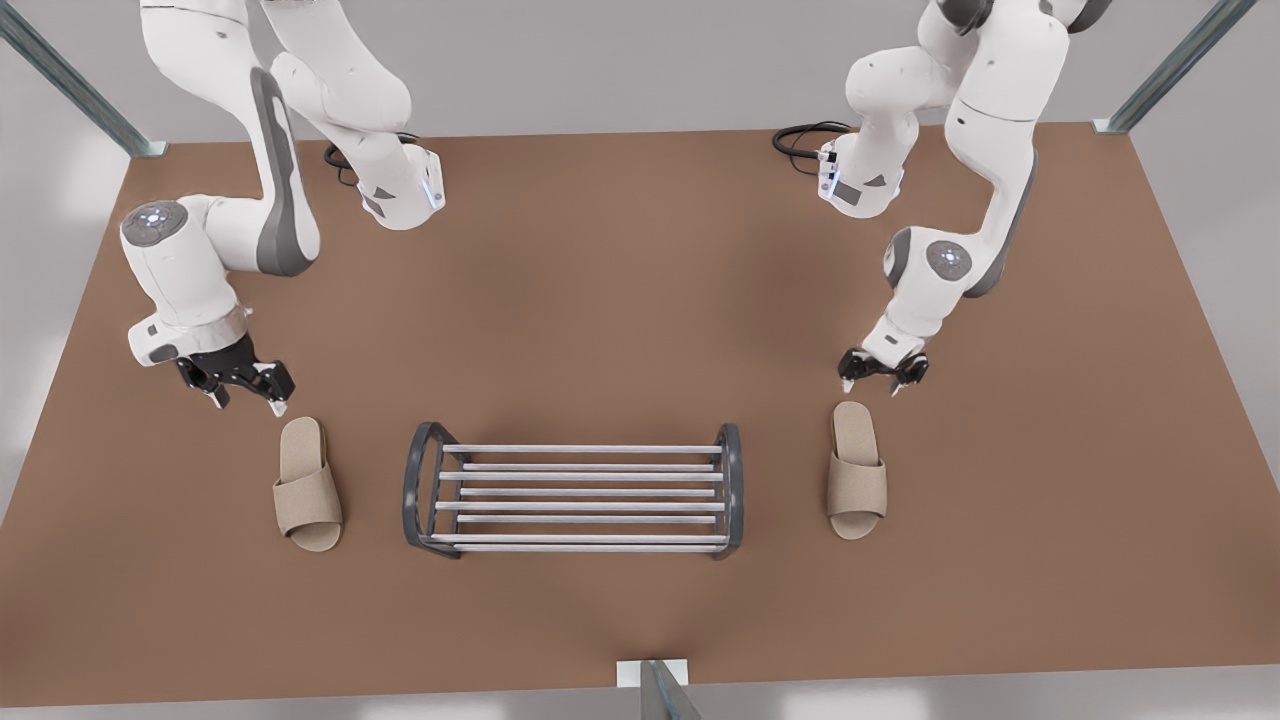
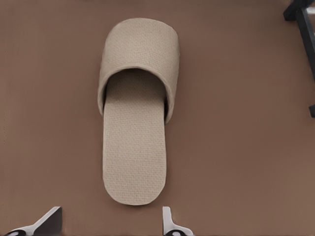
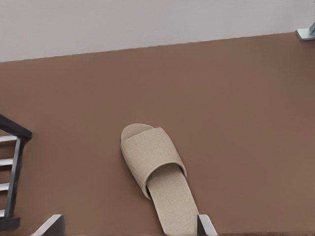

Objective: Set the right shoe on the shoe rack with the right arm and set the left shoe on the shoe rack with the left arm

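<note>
The left shoe (image 1: 856, 470) (image 2: 135, 123), a beige open-toe slipper, lies flat on the table at the front view's right of the shoe rack (image 1: 730, 490) (image 2: 304, 22) (image 3: 14, 167). My left gripper (image 1: 882, 372) (image 2: 108, 222) hovers open just behind its heel, in line with it. The right shoe (image 1: 308, 485) (image 3: 157, 172), identical in look, lies at the front view's left of the rack. My right gripper (image 1: 247, 392) (image 3: 129, 226) is open, above and behind that heel, offset toward the table's edge. Nothing rests on the rack's silver bars.
The brown table (image 1: 620, 280) carries both arm bases at the far side, with black cables (image 1: 800, 135) near each base. Metal frame posts (image 1: 1170, 65) stand at the far corners, and another post (image 1: 655, 690) at the near edge.
</note>
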Action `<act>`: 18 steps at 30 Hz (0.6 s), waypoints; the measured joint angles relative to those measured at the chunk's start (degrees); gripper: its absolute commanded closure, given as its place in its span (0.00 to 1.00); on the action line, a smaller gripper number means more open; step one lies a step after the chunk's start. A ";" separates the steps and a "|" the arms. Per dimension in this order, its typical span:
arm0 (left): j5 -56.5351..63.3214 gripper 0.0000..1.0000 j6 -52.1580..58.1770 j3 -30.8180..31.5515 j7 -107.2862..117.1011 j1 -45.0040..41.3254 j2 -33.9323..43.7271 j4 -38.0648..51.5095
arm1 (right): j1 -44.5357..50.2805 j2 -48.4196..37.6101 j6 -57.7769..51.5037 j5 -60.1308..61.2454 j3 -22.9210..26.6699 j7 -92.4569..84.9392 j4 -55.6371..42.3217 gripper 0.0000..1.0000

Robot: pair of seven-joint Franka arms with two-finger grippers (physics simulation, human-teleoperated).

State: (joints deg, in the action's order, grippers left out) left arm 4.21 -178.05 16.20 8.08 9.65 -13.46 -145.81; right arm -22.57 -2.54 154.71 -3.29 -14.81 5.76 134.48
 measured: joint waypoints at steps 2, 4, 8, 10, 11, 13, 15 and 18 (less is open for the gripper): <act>0.05 0.01 -5.98 -1.88 0.14 0.24 -2.71 1.08 | -4.89 3.52 8.30 0.01 -0.18 -0.72 1.89 0.00; 0.09 0.01 -10.36 -2.78 0.27 -0.07 -4.61 1.81 | -9.47 5.95 14.24 0.00 -0.13 -1.40 1.94 0.00; 0.15 0.01 -15.86 -4.44 0.49 -1.35 -7.56 4.59 | -16.50 20.28 23.17 -0.14 -2.78 -4.04 -2.48 0.00; 0.17 0.01 -17.53 -9.17 0.58 -6.19 -8.99 5.69 | -21.84 22.90 27.26 -0.14 -11.16 -5.27 -2.19 0.00; 0.17 0.01 -18.19 -10.28 0.63 -7.36 -9.72 6.15 | -24.27 23.26 28.84 -0.13 -15.73 -5.83 -2.12 0.00; 0.18 0.01 -19.24 -11.15 0.71 -8.51 -11.41 7.47 | -26.21 23.03 31.33 -0.16 -20.60 -6.91 -1.31 0.00; 0.18 0.01 -20.01 -11.34 0.79 -9.15 -13.05 8.59 | -28.52 23.16 33.11 -0.20 -22.02 -8.80 0.70 0.00; 0.21 0.01 -20.87 -11.37 0.89 -9.78 -15.35 10.69 | -31.82 26.86 37.25 -0.91 -24.29 -11.84 2.01 0.00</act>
State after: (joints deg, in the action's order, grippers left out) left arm 4.42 -198.92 4.83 8.97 -0.13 -28.81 -135.12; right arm -54.39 24.32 191.96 -4.20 -39.10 -6.08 136.49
